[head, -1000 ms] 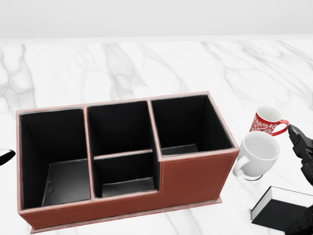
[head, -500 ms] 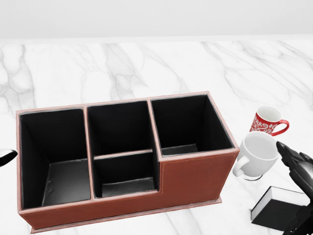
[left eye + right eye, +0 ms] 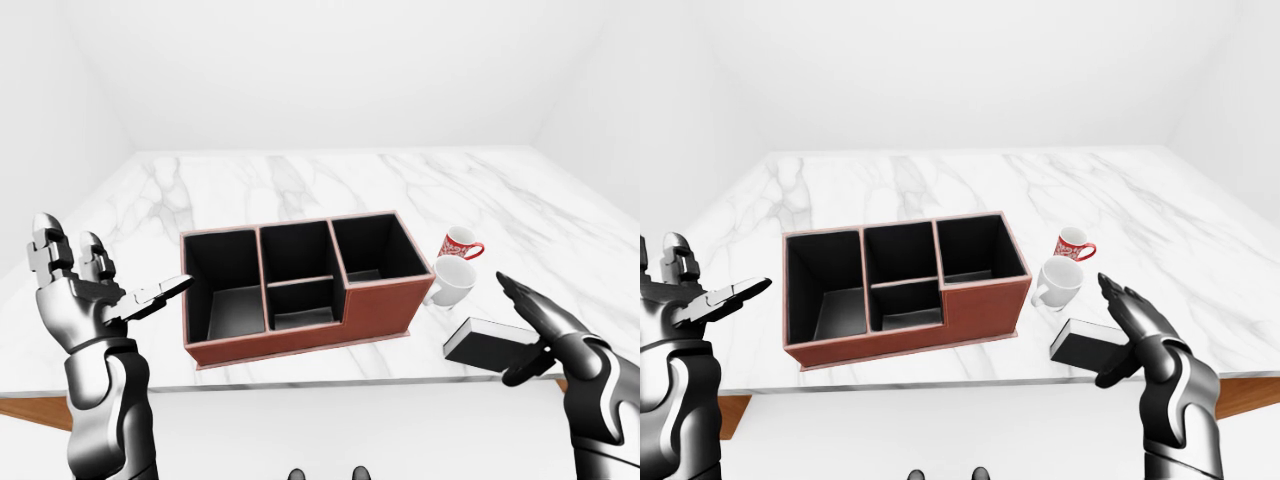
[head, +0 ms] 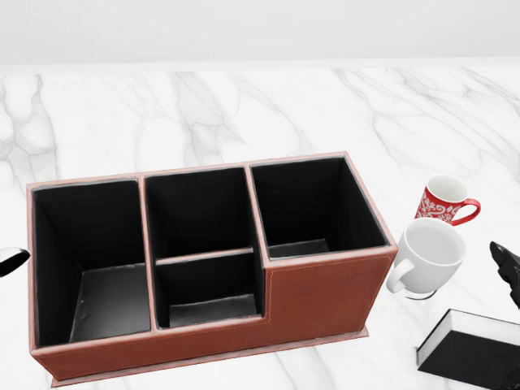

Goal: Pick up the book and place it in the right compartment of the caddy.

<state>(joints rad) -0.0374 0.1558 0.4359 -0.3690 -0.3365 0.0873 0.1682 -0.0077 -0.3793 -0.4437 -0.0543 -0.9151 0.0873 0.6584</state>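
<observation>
A black book [image 4: 467, 351] with white page edges lies flat on the marble table [image 4: 244, 114], at the lower right of the head view. The brown caddy [image 4: 325, 296] with black compartments stands to its left; its right compartment [image 4: 313, 207] holds nothing. My right hand [image 3: 510, 330] hovers open at the book's right end, fingers spread, not closed on it. In the head view only its fingertips [image 4: 505, 258] show at the right edge. My left hand [image 3: 110, 290] is raised open, left of the caddy and clear of it.
A white mug [image 4: 426, 258] stands just right of the caddy, between it and the book. A red patterned mug [image 4: 445, 201] stands right behind the white one. The table's near edge [image 3: 300, 385] runs just below the caddy and the book.
My right hand dropped from beside the red mug toward the book, reached in to the white mug's right side, then drew back to the right edge of the head view. Book, mugs and caddy are unmoved.
</observation>
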